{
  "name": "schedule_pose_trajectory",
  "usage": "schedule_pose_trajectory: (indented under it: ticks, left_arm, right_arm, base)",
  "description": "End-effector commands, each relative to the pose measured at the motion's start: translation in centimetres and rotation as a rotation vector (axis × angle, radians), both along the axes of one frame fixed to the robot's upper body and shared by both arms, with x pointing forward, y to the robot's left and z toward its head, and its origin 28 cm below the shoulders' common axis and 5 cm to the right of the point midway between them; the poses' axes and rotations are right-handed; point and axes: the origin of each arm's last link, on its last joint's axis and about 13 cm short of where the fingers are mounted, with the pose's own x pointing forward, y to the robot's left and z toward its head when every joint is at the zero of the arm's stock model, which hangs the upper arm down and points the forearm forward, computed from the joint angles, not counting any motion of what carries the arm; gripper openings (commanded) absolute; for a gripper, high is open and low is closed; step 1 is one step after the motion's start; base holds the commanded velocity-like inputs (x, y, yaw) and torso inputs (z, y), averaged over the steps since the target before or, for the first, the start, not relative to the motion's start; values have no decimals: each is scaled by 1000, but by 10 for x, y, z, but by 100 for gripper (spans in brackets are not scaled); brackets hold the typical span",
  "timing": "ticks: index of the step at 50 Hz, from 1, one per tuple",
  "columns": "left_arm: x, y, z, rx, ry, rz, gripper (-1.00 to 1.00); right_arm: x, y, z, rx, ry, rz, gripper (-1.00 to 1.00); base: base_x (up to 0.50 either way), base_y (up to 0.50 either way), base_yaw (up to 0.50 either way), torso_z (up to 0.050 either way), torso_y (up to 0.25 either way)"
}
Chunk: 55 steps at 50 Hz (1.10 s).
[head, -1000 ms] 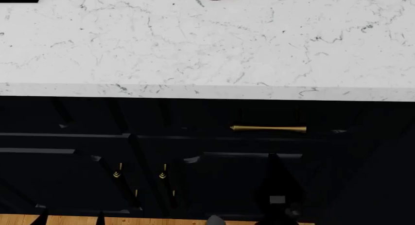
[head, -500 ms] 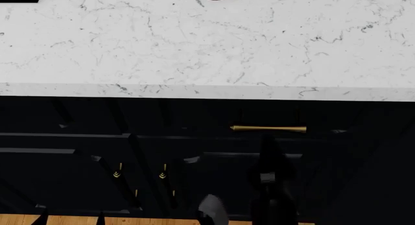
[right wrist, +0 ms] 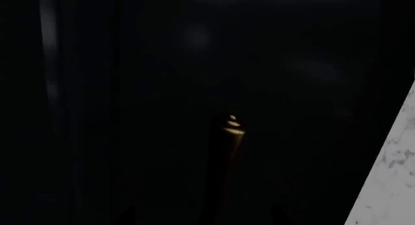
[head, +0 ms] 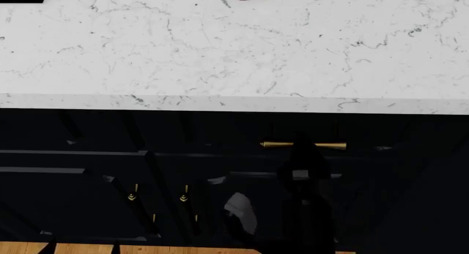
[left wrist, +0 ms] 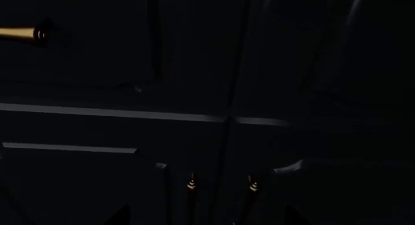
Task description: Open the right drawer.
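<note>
The black right gripper (head: pixel 302 150) is rising to overlap the slim brass bar handle (head: pixel 278 145) of the shallow black right drawer (head: pixel 381 136) — its opening too dark to tell — higher than a second ago.

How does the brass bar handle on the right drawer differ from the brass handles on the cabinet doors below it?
Shape: the bar handle is one long slim bar lying level; the door handles are slim bars standing upright.
Place: the bar handle sits high, just under the marble countertop; the door handles sit lower, to the robot's left.
Count: one bar handle; the door handles come as a close pair.
Access: the right gripper overlaps the bar handle; the door handles stand unobstructed.
Both are brass on black fronts.
</note>
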Motion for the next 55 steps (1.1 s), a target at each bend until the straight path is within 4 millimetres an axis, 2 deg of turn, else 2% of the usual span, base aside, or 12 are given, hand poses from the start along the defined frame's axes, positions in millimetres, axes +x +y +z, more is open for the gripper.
schedule_pose_trajectory:
  ticks: [1, 16, 26, 45, 46, 55]
  left_arm:
    - [0, 0, -1, 2, 1, -2, 100]
    - [-2, -1, 2, 2, 0, -3, 100]
    - [-3, -1, 3, 2, -4, -4, 100]
    - [-4, -2, 1, 4, 1, -8, 100]
    - [-3, -2, 2, 3, 1, -7, 100]
    - [-3, -1, 2, 2, 0, -7, 100]
  right_arm:
    - [13, 2, -2, -3, -2, -1, 100]
    - [26, -2, 1, 0, -37, -38, 100]
    - [32, 5, -8, -15, -12, -7, 100]
    - [42, -6, -10, -20, -17, -74, 100]
    - [42, -5, -9, -17, -18, -72, -100]
    - [42, -2, -12, -9, -23, -40, -100]
  base:
    - [0, 0, 0, 0, 0]
    - [0, 0, 0, 0, 0]
    - [0, 0, 0, 0, 0]
    - [0, 0, 0, 0, 0]
    - [11, 0, 0, 0, 0]
    - [7, 0, 2, 0, 0]
